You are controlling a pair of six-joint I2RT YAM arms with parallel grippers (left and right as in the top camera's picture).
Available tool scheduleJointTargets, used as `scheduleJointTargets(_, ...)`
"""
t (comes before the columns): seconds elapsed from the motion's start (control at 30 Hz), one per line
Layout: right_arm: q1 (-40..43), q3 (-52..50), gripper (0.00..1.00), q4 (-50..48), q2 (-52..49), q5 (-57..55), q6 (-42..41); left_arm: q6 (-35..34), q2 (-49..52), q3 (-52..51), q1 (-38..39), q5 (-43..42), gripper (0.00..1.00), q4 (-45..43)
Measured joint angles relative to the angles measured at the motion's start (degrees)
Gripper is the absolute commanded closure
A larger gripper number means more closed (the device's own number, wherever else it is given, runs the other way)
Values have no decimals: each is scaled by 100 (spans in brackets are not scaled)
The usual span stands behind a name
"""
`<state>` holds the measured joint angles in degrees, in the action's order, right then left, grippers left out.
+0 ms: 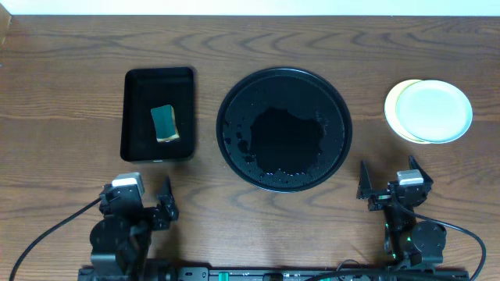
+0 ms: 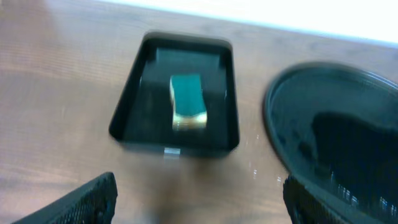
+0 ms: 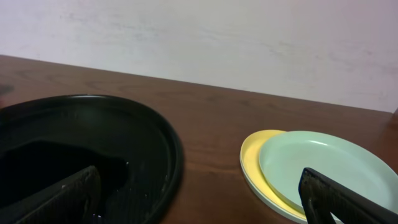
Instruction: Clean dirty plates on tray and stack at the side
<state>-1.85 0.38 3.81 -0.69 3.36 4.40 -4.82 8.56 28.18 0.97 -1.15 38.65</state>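
Now, plates (image 1: 433,111) in a stack right of the wet tray (image 1: 234,97), both jaws wide apart, empty.

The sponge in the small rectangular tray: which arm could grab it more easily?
Left. The left gripper sits open just in front of the rectangular tray holding the sponge. The right gripper is past the round tray, near the stacked plates.
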Motion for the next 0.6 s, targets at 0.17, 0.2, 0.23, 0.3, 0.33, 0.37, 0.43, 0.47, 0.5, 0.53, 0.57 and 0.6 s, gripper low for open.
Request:
scheduleJointTargets(0.17, 0, 0, 1, 2, 0, 0, 0, 0, -428, -516, 0, -50, 15, -1937)
scheduleJointTargets(0.2, 0, 0, 1, 2, 2, 2, 0, -2, -516, -629, 0, -70, 15, -2363)
scheduleJointTargets(0.23, 0, 0, 1, 4, 0, 0, 0, -2, -599, -756, 0, -111, 15, -2820)
scheduleJointTargets(0.3, 0, 0, 1, 4, 2, 0, 0, -2, -732, -994, 0, -199, 15, -3646)
scheduleJointTargets(0.33, 0, 0, 1, 2, 0, 0, 0, -2, -772, -1137, 0, -258, 15, -4037)
scheduleJointTargets(0.37, 0, 0, 1, 2, 0, 0, 0, -4, -789, -1204, 0, -297, 15, -4306)
scheduleJointTargets(0.43, 0, 0, 1, 4, 0, 0, 0, -4, -804, -1394, 0, -396, 14, -4697)
scheduleJointTargets(0.47, 0, 0, 1, 2, 0, 0, 0, -2, -804, -1467, 0, -439, 14, -4769)
scheduleJointTargets(0.5, 0, 0, 1, 2, 0, 0, 0, -7, -804, -1550, 0, -496, 15, -4813)
scheduleJointTargets(0.53, 0, 0, 1, 2, 0, 0, 0, -11, -804, -1624, 0, -538, 14, -4815)
scheduleJointTargets(0.57, 0, 0, 1, 2, 0, 0, 0, -37, -804, -1722, 0, -568, 15, -4830)
scheduleJointTargets(0.6, 0, 0, 1, 2, 0, 0, 0, -81, -804, -1829, 0, -605, 14, -4828)
